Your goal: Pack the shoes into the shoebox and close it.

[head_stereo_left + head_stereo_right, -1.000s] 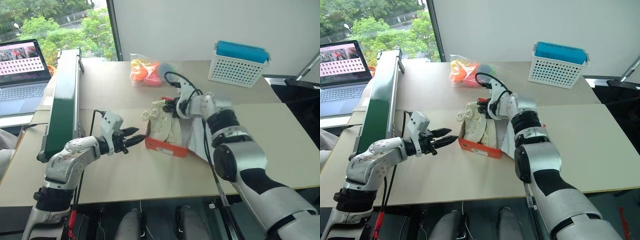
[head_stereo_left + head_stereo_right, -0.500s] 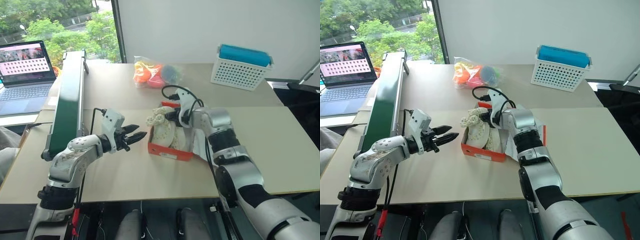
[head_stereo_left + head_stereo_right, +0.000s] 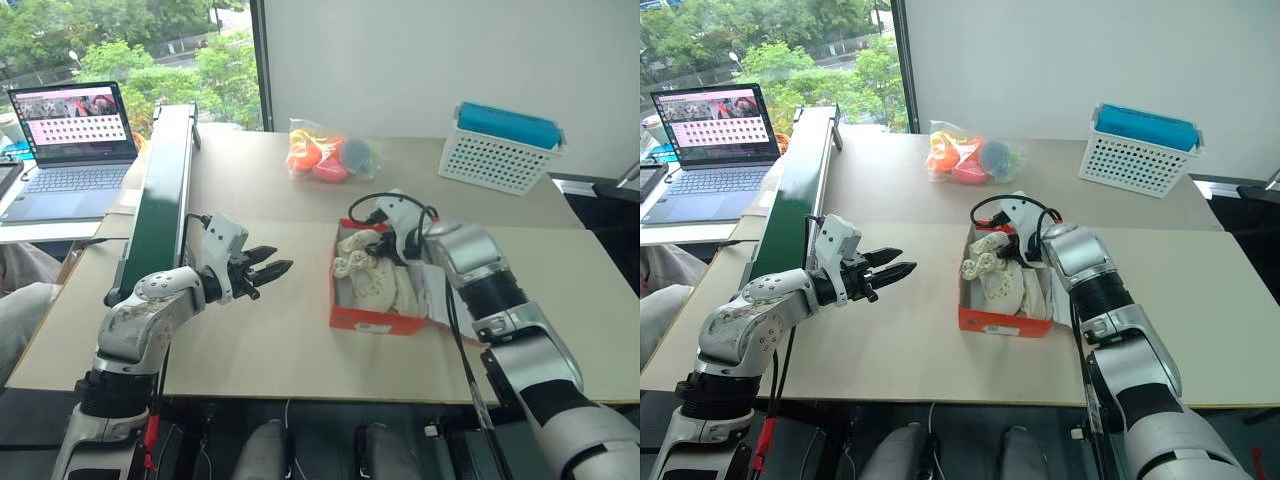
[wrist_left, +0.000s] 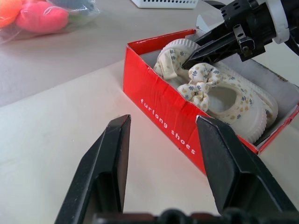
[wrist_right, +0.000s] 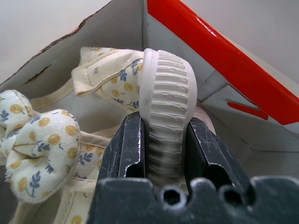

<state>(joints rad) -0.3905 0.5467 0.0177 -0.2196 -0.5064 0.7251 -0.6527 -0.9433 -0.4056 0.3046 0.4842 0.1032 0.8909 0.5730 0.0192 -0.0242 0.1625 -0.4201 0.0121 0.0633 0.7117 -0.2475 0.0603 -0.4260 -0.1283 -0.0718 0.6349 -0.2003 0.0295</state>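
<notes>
Shoes [image 4: 219,93] inside open shoebox [image 3: 365,318] on surface [image 3: 260,340]. Second shoe mostly hidden beneath first. Right pincer [image 5: 161,140] clamped on ribbed shoe sole. Left pincer [image 4: 161,140] apart, empty, beside box.

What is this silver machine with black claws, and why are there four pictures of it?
It is a robot with two arms. Two pictures come from cameras in its head, looking down at a table. The other two come from cameras on its wrists, so you see the claws up close. On the table stand a red shoebox with the shoes inside, a bag of toys and a white basket; a laptop stands on another table to the left. The right gripper pinches the ribbed sole of one shoe. The left gripper is open and holds nothing, beside the box.
</notes>
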